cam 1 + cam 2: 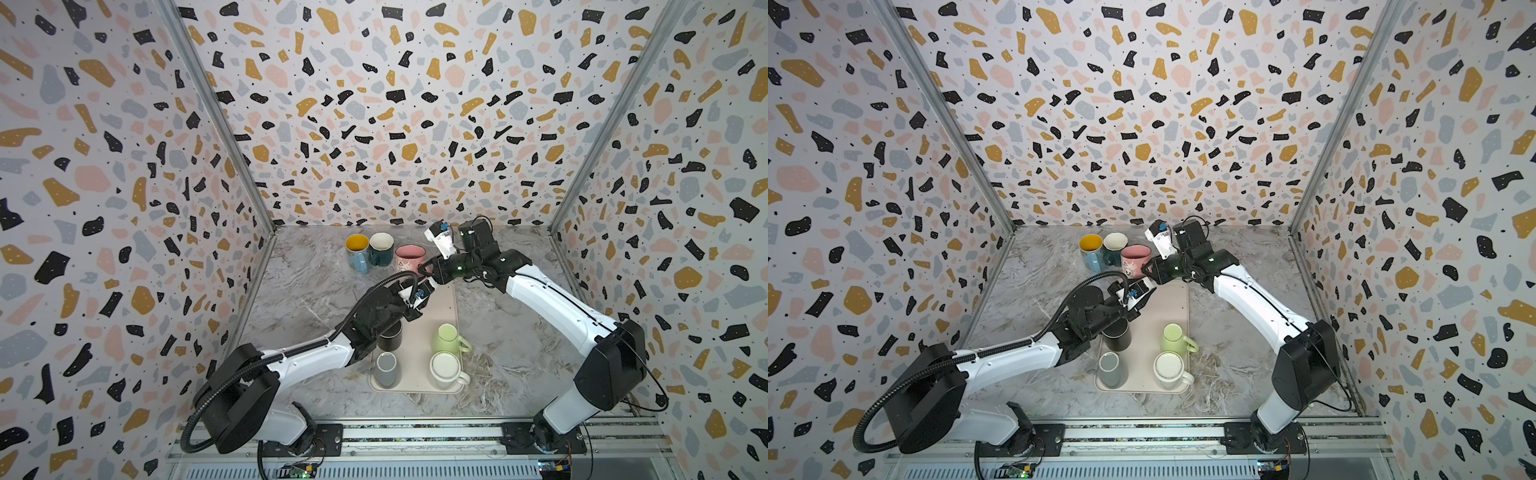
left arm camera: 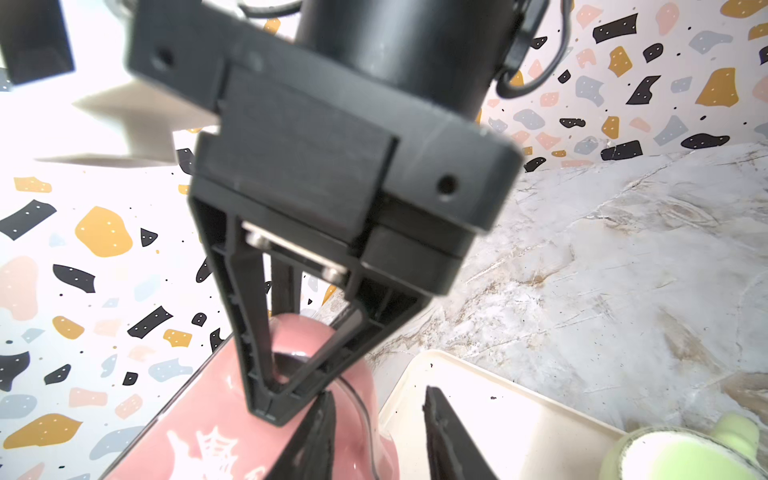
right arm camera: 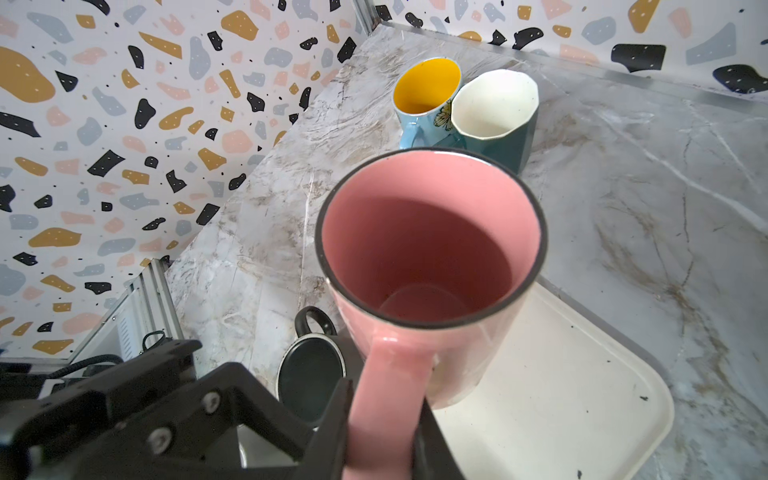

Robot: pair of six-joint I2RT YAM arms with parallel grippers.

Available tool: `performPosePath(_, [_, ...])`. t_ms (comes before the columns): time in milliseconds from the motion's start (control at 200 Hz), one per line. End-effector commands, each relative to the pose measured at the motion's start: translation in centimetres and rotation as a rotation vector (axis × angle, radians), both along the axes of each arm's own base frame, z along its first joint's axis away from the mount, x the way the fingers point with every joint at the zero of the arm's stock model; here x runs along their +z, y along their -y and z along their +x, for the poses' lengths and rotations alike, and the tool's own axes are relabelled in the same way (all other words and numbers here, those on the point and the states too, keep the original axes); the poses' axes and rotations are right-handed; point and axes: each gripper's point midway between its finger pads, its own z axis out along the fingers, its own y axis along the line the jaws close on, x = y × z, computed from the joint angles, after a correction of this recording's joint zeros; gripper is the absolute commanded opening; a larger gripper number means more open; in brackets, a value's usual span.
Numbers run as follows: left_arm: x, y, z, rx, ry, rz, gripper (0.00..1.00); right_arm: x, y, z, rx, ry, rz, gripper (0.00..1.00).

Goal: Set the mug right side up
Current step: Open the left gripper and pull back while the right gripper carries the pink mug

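Observation:
The pink mug (image 1: 409,257) (image 1: 1136,257) is upright with its mouth up, above the far end of the cream tray (image 1: 440,301). My right gripper (image 1: 426,268) (image 3: 385,401) is shut on its pink handle (image 3: 386,374), one finger on each side. My left gripper (image 1: 429,286) (image 2: 378,399) is open just beside the mug's wall (image 2: 199,415), with nothing between its fingers. The mug's base is lifted clear of the surface.
A blue mug with a yellow inside (image 1: 357,251) and a teal mug (image 1: 381,248) stand upright left of the pink one. On the tray, a black mug (image 1: 390,336), grey mug (image 1: 386,369), green mug (image 1: 448,338) and white mug (image 1: 445,370) stand upside down.

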Motion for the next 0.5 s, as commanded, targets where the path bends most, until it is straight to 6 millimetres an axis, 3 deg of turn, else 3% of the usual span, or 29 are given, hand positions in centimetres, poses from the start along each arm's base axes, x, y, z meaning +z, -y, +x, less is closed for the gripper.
performPosePath(0, [7.4, -1.0, 0.0, 0.035, 0.171, -0.155, 0.41, 4.5, 0.2, -0.6, 0.004, 0.106, 0.088, 0.0])
performPosePath(210, [7.1, -2.1, 0.0, 0.085, 0.151, -0.126, 0.41, 5.4, 1.3, 1.3, -0.05, 0.153, 0.119, 0.0])
performPosePath(496, [7.8, -5.4, 1.0, 0.244, 0.077, -0.157, 0.4, 5.3, 1.6, 4.1, -0.085, 0.248, 0.13, 0.0])
